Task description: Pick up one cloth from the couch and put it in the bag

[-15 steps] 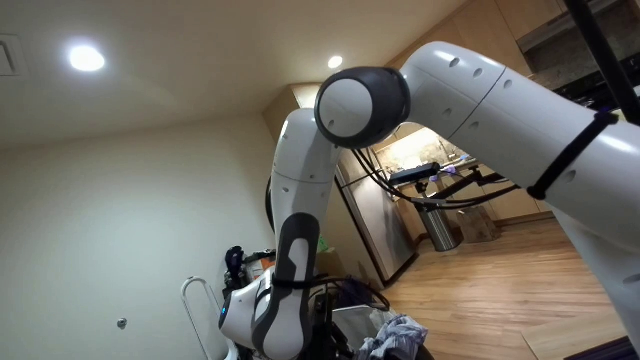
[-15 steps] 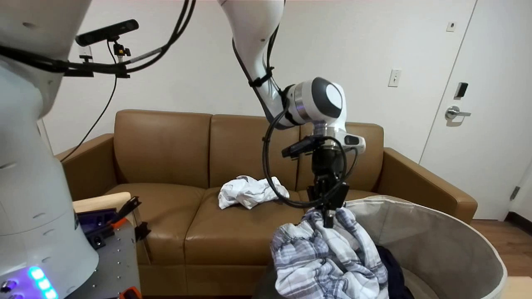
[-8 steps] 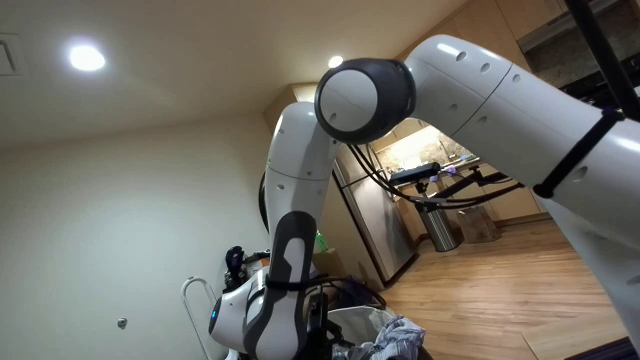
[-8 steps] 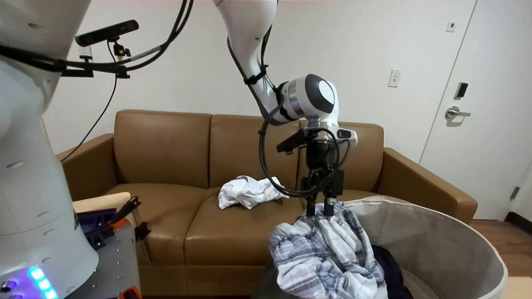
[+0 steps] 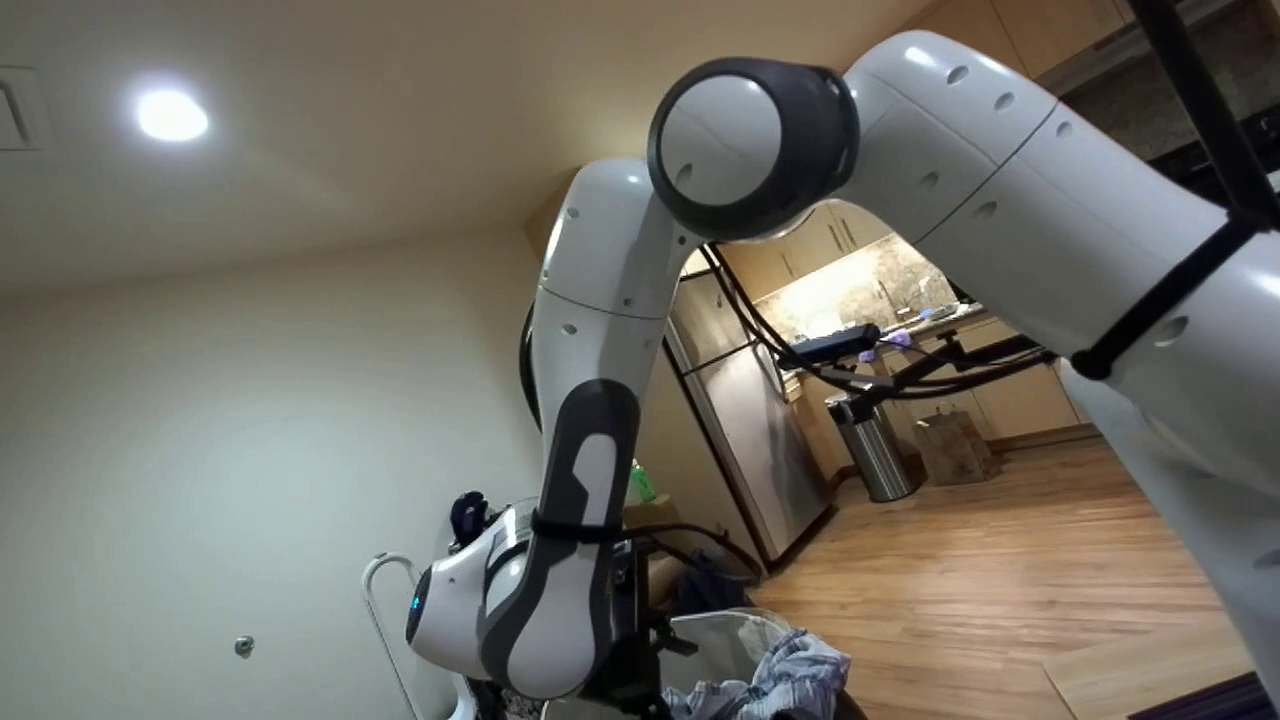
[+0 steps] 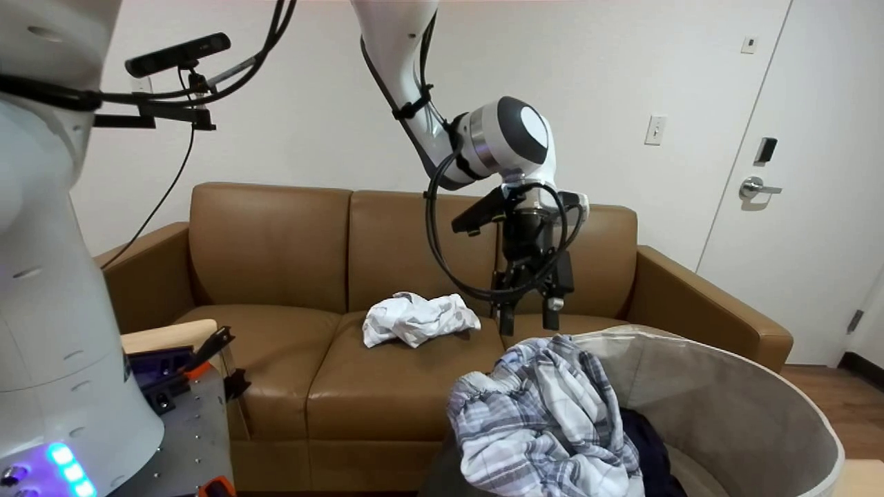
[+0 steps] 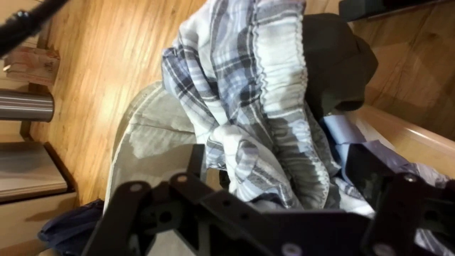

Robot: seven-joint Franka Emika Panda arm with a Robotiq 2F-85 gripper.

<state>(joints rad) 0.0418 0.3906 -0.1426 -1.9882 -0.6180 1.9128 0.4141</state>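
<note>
A plaid cloth point(image 6: 539, 421) in white, grey and blue lies bunched over the near-left rim of the light grey bag point(image 6: 732, 393), partly inside and partly hanging outside. My gripper point(image 6: 528, 323) stands open just above it, pointing down, apart from the cloth. In the wrist view the fingers point(image 7: 196, 160) are wide apart, with the plaid cloth point(image 7: 241, 89) below and beyond them. A white cloth point(image 6: 418, 319) rests crumpled on the middle seat of the brown couch point(image 6: 421, 241). In an exterior view the plaid cloth point(image 5: 795, 670) shows at the bottom edge, beside the bag point(image 5: 710, 645).
Dark navy fabric point(image 6: 652, 449) lies inside the bag. On the near left, a metal table point(image 6: 186, 442) with tools and clamps stands by the robot base. A camera on a stand point(image 6: 178, 55) is behind it. Cables loop beside my wrist. A metal bin point(image 5: 878, 455) is farther off.
My gripper's fingers have spread and let go of the plaid cloth. The arm has risen and shifted slightly toward the couch's middle. The plaid cloth stays on the bag's rim, slightly settled.
</note>
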